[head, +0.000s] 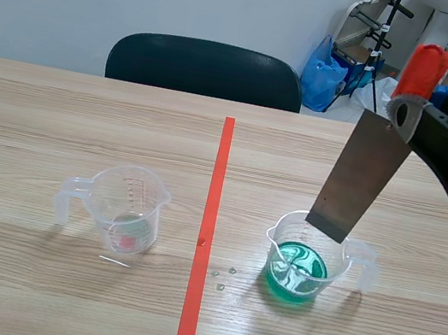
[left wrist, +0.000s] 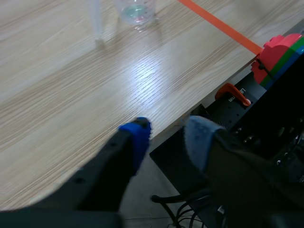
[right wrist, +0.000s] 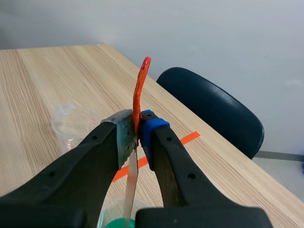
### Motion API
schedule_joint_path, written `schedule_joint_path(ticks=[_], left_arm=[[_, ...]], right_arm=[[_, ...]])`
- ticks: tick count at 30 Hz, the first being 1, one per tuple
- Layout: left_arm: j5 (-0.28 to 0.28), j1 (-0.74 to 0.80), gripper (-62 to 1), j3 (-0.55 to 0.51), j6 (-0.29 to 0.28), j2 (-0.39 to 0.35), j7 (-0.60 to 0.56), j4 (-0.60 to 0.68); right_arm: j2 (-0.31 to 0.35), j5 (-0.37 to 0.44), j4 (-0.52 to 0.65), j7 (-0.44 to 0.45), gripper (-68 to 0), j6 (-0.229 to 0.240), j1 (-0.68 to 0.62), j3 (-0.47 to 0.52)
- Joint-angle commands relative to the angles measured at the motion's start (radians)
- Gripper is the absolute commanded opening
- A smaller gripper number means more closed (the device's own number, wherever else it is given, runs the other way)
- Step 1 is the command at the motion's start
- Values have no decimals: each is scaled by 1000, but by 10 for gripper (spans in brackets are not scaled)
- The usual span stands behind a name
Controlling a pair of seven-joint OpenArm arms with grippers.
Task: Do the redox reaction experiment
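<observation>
A clear beaker (head: 361,263) holding green liquid (head: 297,271) stands right of the tape line. Over it my right gripper (head: 407,113) is shut on the red handle (head: 422,68) of a flat metal blade (head: 359,178). The blade hangs tilted, with its lower corner at the beaker's far rim. In the right wrist view the gripper (right wrist: 137,135) pinches the handle (right wrist: 141,85), and the blade (right wrist: 132,185) points down at the green liquid (right wrist: 116,223). A second clear beaker (head: 126,207) with a pinkish trace stands left of the line. My left gripper (left wrist: 166,135) is open and holds nothing, at the table's near edge.
An orange-red tape line (head: 207,234) splits the table. A few small clear bits (head: 222,276) lie beside it. A dark chair (head: 206,69) stands behind the table, with a blue bag (head: 323,72) and clutter at the back right. Below the table edge are an orange clamp (left wrist: 232,92) and black gear.
</observation>
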Motion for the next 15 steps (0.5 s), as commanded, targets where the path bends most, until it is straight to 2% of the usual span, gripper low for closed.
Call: schedule_joint_path(ticks=[1,3,5,15], left_arm=[[-10,1,-180,-3,-1,2,-13,10],[-10,1,-56,-2,-3,2,-14,10],[-10,1,-1,-2,-3,2,-11,10],[-10,1,9,-2,-3,2,-11,10]], right_arm=[[5,14,18,15,-656,-3,7,16],[5,14,18,15,-656,-3,7,16],[5,14,18,15,-656,-3,7,16],[5,14,18,15,-656,-3,7,16]])
